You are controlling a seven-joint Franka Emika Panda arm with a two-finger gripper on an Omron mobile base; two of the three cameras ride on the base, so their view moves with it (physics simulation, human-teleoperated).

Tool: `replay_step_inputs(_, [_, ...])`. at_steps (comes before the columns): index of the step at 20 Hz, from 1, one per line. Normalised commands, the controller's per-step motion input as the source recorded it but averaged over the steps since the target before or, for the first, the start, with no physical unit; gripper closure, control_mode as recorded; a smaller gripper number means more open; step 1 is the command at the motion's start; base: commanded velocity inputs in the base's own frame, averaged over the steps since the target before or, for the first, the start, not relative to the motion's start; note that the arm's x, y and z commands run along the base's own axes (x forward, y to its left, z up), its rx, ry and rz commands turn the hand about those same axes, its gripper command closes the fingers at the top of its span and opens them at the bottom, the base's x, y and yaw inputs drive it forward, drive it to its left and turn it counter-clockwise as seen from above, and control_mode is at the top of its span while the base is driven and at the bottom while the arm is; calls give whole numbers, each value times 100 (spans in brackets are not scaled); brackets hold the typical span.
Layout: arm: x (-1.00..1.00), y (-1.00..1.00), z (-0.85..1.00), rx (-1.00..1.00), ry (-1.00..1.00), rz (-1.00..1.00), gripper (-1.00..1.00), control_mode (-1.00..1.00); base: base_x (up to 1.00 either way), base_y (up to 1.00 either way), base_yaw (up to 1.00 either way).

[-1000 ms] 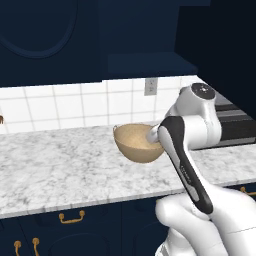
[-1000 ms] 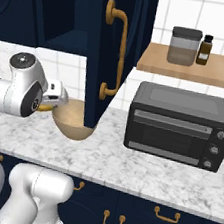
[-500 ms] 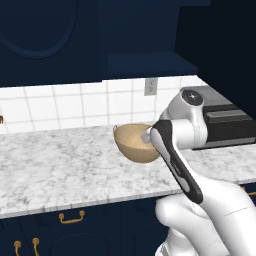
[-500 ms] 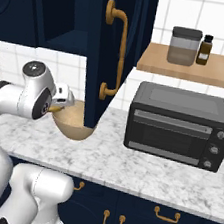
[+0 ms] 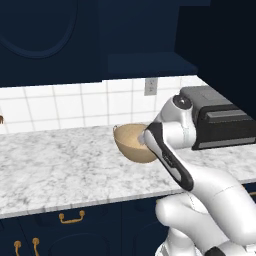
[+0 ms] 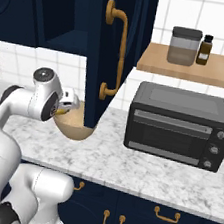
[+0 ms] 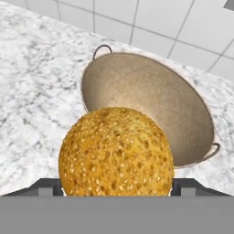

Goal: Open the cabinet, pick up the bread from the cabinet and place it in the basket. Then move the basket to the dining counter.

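bun in hand, basket waiting: the gripper (image 7: 117, 194) grips the bread (image 7: 116, 153) between wide-set jaws, poised just short of the basket (image 7: 151, 105).

seen from the hand, the sesame-flecked bread sits right at the fingertips, with the empty basket directly beyond and below it on the marble counter (image 7: 32, 82) and the tiled wall further out. the cabinet (image 6: 111, 43) door hangs open above and to the right of the hand, beside the toaster oven (image 6: 180, 126), so the opening and the pick look done. by the look of it the drop into the basket comes next, then the carry to the dining counter. the arm (image 5: 175, 155) reaches forward with its forearm sloping up from the base to a bent wrist, the hand tilted down over the basket's near rim.
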Motion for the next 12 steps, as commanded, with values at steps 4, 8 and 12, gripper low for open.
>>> replay_step_inputs(4, [43,0,-42,0,3,0,100,-100,0,0,0])
replay_step_inputs(8, [40,0,-25,0,1,0,100,-100,0,0,0])
replay_step_inputs(12, [18,-2,-12,0,0,0,100,-100,0,0,0])
